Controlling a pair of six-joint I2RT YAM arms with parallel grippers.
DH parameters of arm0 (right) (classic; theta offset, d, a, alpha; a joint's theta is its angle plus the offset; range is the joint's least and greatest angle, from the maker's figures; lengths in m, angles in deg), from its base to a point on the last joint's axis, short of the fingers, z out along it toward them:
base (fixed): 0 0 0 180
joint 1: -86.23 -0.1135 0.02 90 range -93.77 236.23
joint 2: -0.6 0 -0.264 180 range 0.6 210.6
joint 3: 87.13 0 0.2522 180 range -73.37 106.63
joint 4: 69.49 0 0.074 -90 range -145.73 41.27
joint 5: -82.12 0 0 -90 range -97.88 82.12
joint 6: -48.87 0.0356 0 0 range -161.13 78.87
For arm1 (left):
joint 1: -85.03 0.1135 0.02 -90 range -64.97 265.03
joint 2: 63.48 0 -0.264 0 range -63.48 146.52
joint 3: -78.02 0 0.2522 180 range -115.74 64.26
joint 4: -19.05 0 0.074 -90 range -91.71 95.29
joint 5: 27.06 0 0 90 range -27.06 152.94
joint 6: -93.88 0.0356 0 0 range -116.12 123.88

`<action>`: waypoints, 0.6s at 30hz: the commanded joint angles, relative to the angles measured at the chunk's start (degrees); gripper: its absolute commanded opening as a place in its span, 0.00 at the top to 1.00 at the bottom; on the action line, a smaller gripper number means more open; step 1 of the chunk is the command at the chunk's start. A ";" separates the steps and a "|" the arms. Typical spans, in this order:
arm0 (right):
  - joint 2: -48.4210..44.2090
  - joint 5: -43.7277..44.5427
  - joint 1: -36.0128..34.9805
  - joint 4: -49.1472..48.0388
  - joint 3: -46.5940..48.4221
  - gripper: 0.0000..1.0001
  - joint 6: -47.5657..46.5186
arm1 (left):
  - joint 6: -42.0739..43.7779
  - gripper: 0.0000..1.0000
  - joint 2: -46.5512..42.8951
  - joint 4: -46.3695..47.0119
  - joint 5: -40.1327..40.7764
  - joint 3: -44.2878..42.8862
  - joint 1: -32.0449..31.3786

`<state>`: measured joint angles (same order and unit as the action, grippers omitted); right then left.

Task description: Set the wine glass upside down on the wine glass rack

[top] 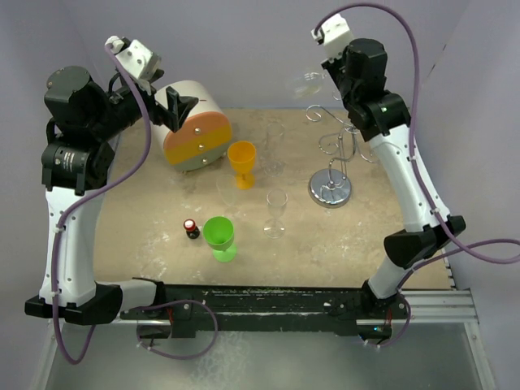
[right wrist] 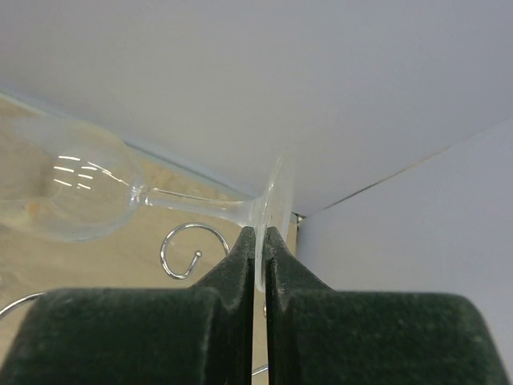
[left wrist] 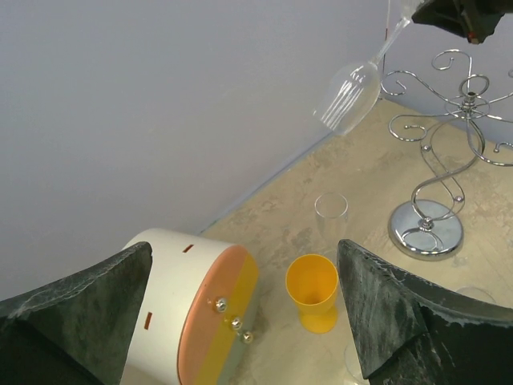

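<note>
Right gripper [right wrist: 260,241]: fingers clamped together on the thin edge of the wine glass [right wrist: 72,192] foot. The glass is held in the air, raised near the back wall. Its stem runs close to level in the right wrist view. In the left wrist view it tilts, with the bowl lower than the foot and pointing to the left side.

Rack [top: 331,189]: stands upright on the table [top: 366,244], right of centre, round base flat. The glass is above and to the left of its curled arms. In the left wrist view the bowl is apart from them. One wire loop shows just below the stem in the right wrist view.

Left gripper [left wrist: 244,249]: fingers spread wide apart, nothing between them. It is raised over the back left of the table, above a round box [top: 195,126] with an orange and yellow front.

Also on the table:
- an orange cup [top: 242,158] beside the box
- a green cup [top: 219,236] nearer the front
- a small red-capped bottle [top: 191,228] just left of the green cup
- a clear stemmed glass [top: 276,211] standing between the cups and the rack
</note>
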<state>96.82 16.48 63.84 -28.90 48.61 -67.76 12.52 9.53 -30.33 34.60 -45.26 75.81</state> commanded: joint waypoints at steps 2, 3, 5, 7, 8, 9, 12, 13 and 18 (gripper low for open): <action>-0.16 5.55 -1.24 -4.09 -0.15 1.00 -7.99 | 0.87 0.01 -1.07 1.72 -1.07 0.21 0.60; 0.06 5.79 -1.38 -3.42 -0.23 1.00 -8.71 | 0.93 0.01 -0.99 1.76 -1.17 0.25 0.60; 0.29 6.04 -1.51 -2.25 -0.49 1.00 -9.86 | 0.86 0.01 -0.89 1.70 -1.19 0.15 0.60; 0.33 6.33 -1.51 -1.31 -1.12 1.00 -10.85 | 0.90 0.01 -0.90 1.84 -1.31 0.16 0.60; 0.36 6.39 -1.45 -0.81 -1.33 1.00 -11.15 | 0.87 0.01 -0.85 1.80 -1.41 0.07 0.61; 0.29 6.26 -1.51 -0.36 -1.64 1.00 -11.58 | 0.92 0.01 -0.93 1.71 -1.45 -0.03 0.60; -0.02 6.07 -1.58 0.12 -2.90 1.00 -12.48 | 0.87 0.01 -0.94 1.73 -1.44 -0.18 0.60; -0.21 5.72 -1.53 0.29 -3.41 1.00 -12.67 | 0.91 0.01 -0.92 1.67 -1.50 -0.17 0.60; -0.77 4.28 -1.60 1.93 -5.25 1.00 -13.35 | 0.87 0.01 -1.09 1.68 -1.79 0.03 0.63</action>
<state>98.90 21.02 62.62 -25.40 43.56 -79.72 12.55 9.51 -30.39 34.10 -45.00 76.01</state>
